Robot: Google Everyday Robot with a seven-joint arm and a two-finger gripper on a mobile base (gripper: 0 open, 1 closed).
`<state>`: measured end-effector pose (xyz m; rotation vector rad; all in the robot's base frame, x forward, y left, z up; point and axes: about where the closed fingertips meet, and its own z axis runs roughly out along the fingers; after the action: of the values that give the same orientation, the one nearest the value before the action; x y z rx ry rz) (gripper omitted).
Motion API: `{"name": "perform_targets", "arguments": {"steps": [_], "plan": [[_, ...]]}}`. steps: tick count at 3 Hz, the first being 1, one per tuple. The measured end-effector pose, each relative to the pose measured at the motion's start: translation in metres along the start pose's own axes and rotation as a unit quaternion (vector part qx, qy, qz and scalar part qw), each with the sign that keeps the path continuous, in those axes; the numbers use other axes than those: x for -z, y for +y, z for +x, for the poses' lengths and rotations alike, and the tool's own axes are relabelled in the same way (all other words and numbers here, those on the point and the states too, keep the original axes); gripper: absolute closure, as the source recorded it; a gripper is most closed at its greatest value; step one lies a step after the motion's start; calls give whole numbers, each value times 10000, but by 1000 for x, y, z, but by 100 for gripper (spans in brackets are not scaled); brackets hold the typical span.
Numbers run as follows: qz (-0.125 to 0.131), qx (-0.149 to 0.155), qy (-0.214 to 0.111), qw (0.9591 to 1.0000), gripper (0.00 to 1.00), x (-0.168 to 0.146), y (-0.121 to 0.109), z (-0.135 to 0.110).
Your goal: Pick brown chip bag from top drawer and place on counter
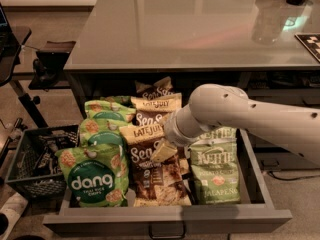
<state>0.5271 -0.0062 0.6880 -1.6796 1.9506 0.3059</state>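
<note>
The top drawer (215, 219) is pulled open under the counter (190, 29) and is full of chip bags. Several brown chip bags lie in its middle column: the front one (150, 176), one behind it (152, 110) and one at the back (152, 88). My gripper (164, 151) reaches down from the right on the grey arm (225, 109) and sits on the upper right part of the front brown chip bag, touching it. The arm's wrist hides part of the bag and the gripper's upper part.
Bright green dang bags (97, 176) fill the drawer's left side and a pale green Kettle Jalapeno bag (215, 171) lies on the right. A black crate (35, 159) stands on the floor to the left of the drawer. A chair base (50, 59) is at the far left.
</note>
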Motion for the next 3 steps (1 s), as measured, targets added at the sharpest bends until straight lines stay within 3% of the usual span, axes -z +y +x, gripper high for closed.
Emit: {"name": "perform_targets", "arguments": {"steps": [2, 3], "plan": [[0, 0, 0, 10000, 88, 0, 0, 0], [-37, 1, -240, 9997, 100, 32, 12, -10]]}}
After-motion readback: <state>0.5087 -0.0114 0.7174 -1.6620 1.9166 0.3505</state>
